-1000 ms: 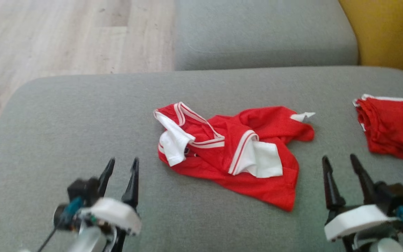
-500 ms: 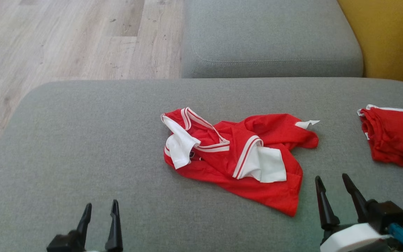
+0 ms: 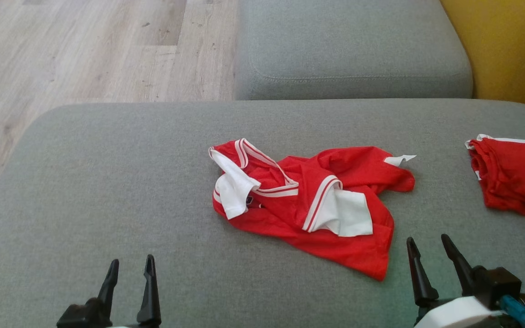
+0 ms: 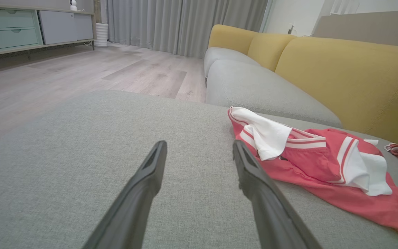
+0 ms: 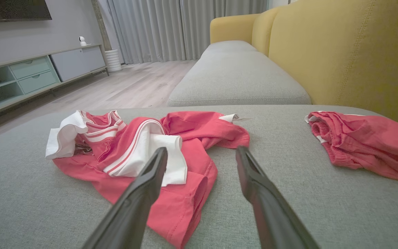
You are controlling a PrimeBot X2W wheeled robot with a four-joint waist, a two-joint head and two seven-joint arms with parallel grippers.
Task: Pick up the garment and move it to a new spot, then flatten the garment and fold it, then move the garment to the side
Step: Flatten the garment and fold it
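The crumpled red-and-white garment [image 3: 303,205] is laid mid-cushion on the grey sofa cushion [image 3: 107,182], flanked by the left end effector [image 3: 131,258] and right end effector [image 3: 427,238], both spread wide and empty.

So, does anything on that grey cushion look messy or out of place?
Yes: the red and white garment lies crumpled on the grey cushion, sleeves flipped over, tag sticking out. A second red garment sits bunched at the right edge. Nothing looks torn or spilled.
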